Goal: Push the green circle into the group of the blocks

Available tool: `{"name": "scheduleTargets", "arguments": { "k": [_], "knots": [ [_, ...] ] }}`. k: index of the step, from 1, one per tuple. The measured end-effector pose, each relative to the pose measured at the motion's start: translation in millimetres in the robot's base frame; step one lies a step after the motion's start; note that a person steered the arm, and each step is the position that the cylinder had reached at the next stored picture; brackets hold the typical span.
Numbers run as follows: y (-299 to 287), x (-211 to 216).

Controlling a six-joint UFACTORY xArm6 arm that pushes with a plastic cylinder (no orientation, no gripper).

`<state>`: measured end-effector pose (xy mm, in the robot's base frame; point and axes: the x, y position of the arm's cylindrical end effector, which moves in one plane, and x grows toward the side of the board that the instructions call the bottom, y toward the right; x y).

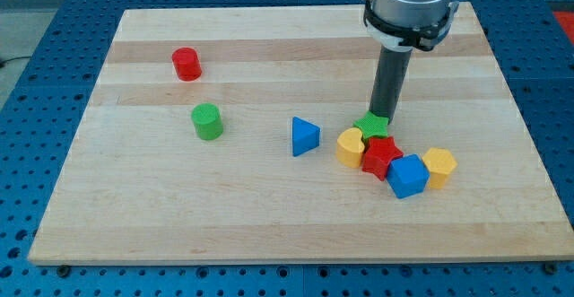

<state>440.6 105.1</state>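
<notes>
The green circle [207, 121] stands alone on the wooden board, left of centre. The group lies at the view's right: a green star [371, 127], a yellow heart [350, 146], a red star [381, 156], a blue cube [407, 176] and a yellow hexagon [439, 166], all touching or nearly so. My tip [385, 115] is at the top edge of the group, right against the green star, far to the right of the green circle.
A red circle [186, 64] stands at the upper left, above the green circle. A blue triangle [304, 136] lies between the green circle and the group. The board [269, 46] sits on a blue perforated table.
</notes>
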Motion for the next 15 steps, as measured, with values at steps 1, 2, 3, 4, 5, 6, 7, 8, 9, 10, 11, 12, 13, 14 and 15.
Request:
{"name": "scheduleTargets", "arguments": {
  "k": [1, 2, 3, 4, 5, 6, 7, 8, 9, 10, 11, 12, 13, 14, 15],
  "knots": [
    [-23.3, -11.2],
    [-51.7, -27.4],
    [-86.4, -35.0],
    [-138.5, -35.0],
    [-197.7, -35.0],
    [-254.3, -35.0],
    [-297.4, -30.9],
    [-285.3, -25.1],
    [-257.2, -12.0],
    [-227.9, 6.8],
    [-197.2, 11.0],
    [-171.6, 11.0],
    [-162.5, 11.0],
    [-155.2, 15.9],
    [-140.9, 24.0]
  ]
}}
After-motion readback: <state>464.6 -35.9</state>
